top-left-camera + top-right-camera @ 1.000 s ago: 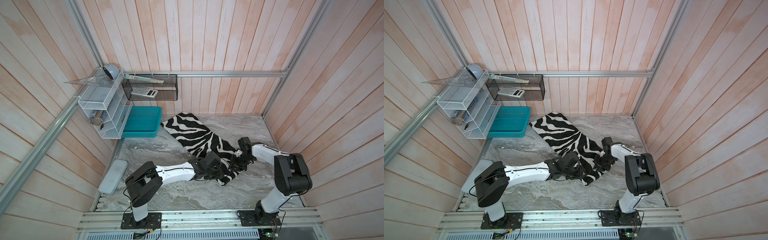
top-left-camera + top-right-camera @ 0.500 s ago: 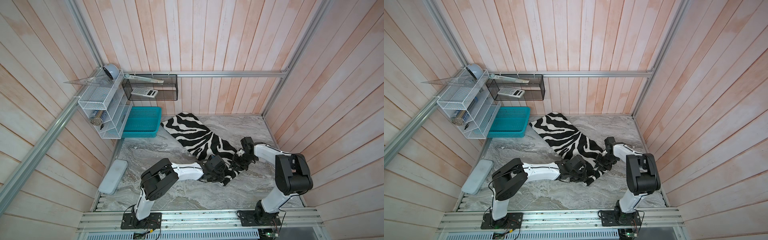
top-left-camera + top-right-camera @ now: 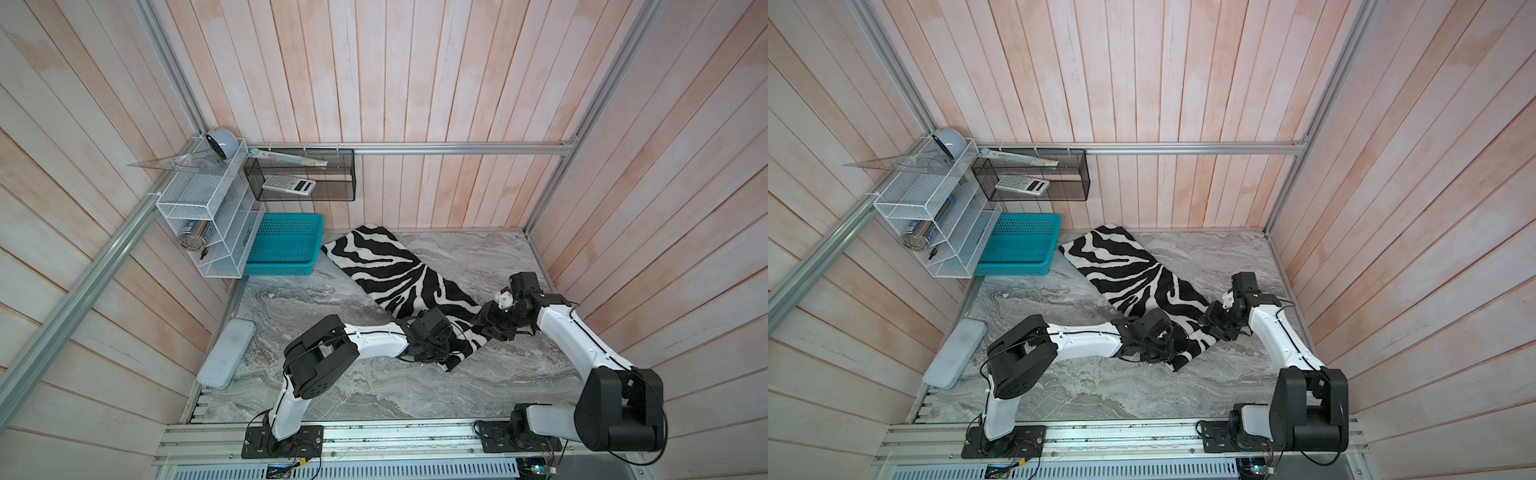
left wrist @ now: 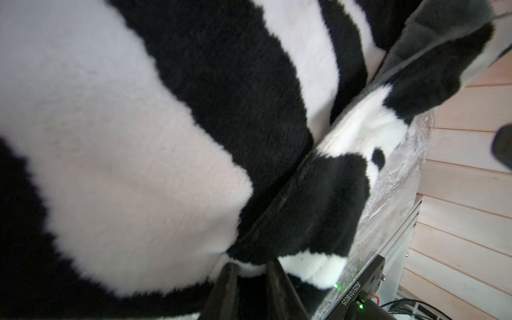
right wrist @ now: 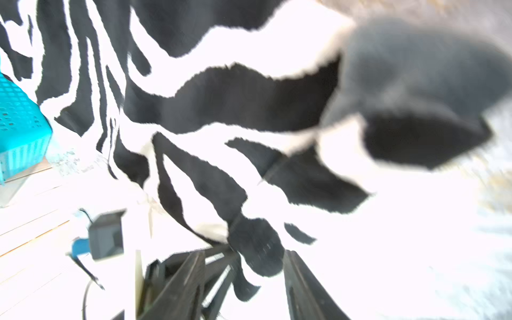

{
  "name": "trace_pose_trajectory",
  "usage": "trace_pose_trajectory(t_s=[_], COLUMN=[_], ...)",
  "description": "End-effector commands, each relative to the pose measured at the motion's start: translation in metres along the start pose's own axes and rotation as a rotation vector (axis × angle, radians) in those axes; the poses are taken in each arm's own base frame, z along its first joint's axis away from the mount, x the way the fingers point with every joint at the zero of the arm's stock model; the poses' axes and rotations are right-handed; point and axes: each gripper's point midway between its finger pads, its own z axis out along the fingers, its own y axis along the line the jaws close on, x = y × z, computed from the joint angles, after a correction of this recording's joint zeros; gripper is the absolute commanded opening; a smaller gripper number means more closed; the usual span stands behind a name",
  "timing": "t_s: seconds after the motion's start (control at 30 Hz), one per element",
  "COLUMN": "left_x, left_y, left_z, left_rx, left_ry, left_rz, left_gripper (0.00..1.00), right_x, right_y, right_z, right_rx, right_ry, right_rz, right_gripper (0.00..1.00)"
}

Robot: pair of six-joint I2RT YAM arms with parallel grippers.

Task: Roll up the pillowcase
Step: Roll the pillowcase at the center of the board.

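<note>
From beside the teal basket (image 3: 278,270), the pillowcase (image 3: 386,266) runs diagonally across the table (image 3: 332,390), its near end barely turned over (rolling seems just begun). The left gripper (image 4: 250,267) pinches that edge. The right gripper (image 5: 259,249) stands with jaws apart over it and probably needs to close on it before both roll it toward the basket.

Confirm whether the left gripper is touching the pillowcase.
Touching. In the left wrist view, the left gripper pinches a plush fold of the pillowcase between its jaws, with no gap on either side.
</note>
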Motion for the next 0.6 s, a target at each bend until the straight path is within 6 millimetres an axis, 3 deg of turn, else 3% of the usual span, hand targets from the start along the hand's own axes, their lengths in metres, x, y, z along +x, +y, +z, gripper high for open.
trace_pose_trajectory(t_s=[0.0,0.1,0.27,0.57], left_x=[0.013,0.012,0.011,0.006], left_y=[0.058,0.058,0.054,0.044], left_z=[0.013,0.012,0.011,0.000], left_rx=[-0.157,-0.153,-0.126,-0.093], left_ry=[0.043,0.038,0.027,0.002], left_rz=[-0.067,-0.074,-0.088,-0.093], left_gripper=[0.23,0.23,0.22,0.22], right_x=[0.033,0.033,0.018,0.019], right_y=[-0.031,-0.031,-0.023,-0.053], right_z=[0.014,0.023,0.038,0.069], right_rx=[0.076,0.045,-0.016,0.106], right_ry=[0.109,0.105,0.066,0.120], right_rz=[0.064,0.085,0.108,0.165], right_gripper=[0.52,0.52,0.52,0.43])
